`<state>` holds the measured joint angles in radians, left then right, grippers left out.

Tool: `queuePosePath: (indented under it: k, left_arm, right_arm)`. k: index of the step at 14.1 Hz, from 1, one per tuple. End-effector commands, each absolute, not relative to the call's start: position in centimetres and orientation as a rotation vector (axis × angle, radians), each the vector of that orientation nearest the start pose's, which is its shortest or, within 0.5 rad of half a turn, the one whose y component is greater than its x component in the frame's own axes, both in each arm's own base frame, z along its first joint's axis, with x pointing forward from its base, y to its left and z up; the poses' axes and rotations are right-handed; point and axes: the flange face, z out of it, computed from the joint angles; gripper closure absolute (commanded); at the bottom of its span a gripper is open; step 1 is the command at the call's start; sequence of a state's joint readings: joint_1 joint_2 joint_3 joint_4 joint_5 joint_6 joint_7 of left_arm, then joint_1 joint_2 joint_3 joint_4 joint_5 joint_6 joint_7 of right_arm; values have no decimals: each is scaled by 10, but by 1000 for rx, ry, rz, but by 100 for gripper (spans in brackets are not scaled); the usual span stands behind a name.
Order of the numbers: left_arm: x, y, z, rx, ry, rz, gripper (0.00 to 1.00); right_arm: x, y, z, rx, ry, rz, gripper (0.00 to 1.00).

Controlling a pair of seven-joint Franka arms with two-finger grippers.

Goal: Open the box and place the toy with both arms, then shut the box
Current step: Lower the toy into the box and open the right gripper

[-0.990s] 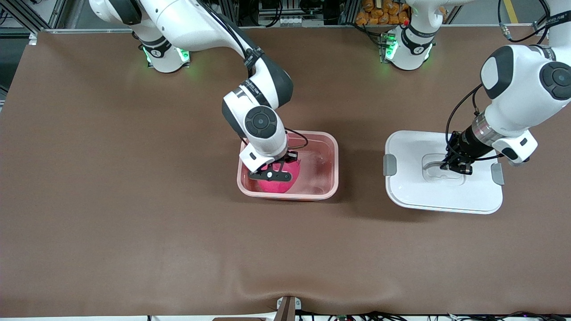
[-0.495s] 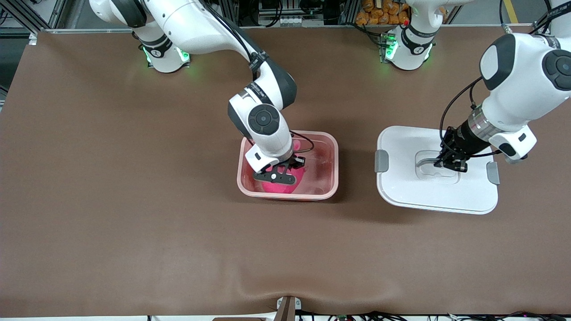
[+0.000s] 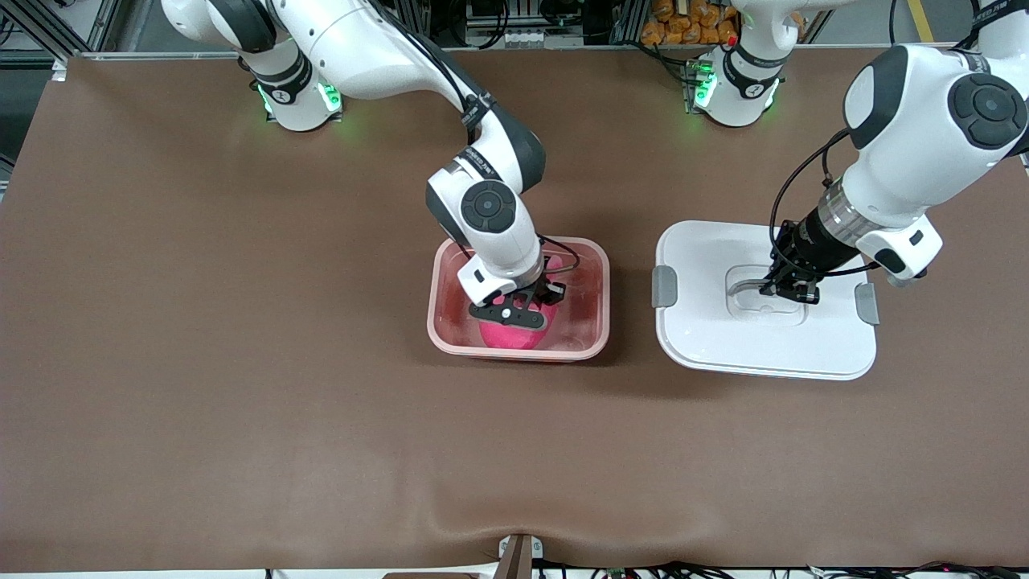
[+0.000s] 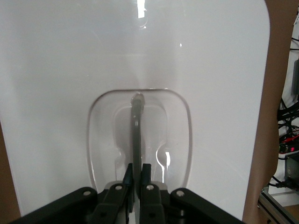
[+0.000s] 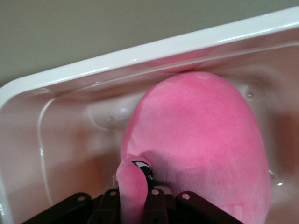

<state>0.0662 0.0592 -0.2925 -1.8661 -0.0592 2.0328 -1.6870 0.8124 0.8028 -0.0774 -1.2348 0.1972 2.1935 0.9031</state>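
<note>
Plush toy (image 3: 510, 331): bright pink, rounded and soft; it sits inside the tub, low in the half nearer the front camera, with its body pressed close to the tub wall in the right wrist view.
Right gripper (image 3: 521, 308): down inside the tub, clenched on a small ear-like lobe of the toy (image 5: 132, 189); the lobe bulges out between the fingers.
Toy handling: judged light and squashy; a lobe pinch carries it but lets the body swing and sag, so a grip across the fuller body would be steadier. No risk of breakage.
Pink tub (image 3: 599, 273): translucent, open-topped, standing on the brown table (image 3: 241, 362) mid-table; thin smooth walls, likely light enough to slide if nudged from inside.
White lid (image 3: 723, 346): off the tub, beside it toward the left arm's end of the table, a grey clip (image 3: 664, 286) at each short side.
Left gripper (image 3: 789, 287): clenched on the thin grey handle (image 4: 136, 135) standing up out of the lid's recess.
Lid handling: stiff, flat, glossy and probably slippery at the edges; the recessed handle is the only sure hold, though a broad lid held at one central point may tilt or pivot.
Remaining: release toy, seat lid, close the clips.
</note>
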Motion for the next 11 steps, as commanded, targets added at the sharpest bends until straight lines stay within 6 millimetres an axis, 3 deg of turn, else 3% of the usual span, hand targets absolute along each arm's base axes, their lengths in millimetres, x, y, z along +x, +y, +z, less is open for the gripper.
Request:
queuePosePath:
  k: [1, 6, 11]
  left_arm:
    - [571, -139, 504, -2398, -2239, 17, 100]
    - [565, -138, 509, -2375, -2205, 59, 100]
    - [563, -137, 510, -2363, -2188, 81, 100]
  right_arm:
    - [553, 544, 290, -2893, 391, -48, 100]
    - [550, 556, 265, -2840, 438, -98, 100]
    - [546, 563, 256, -2814, 452, -107, 100]
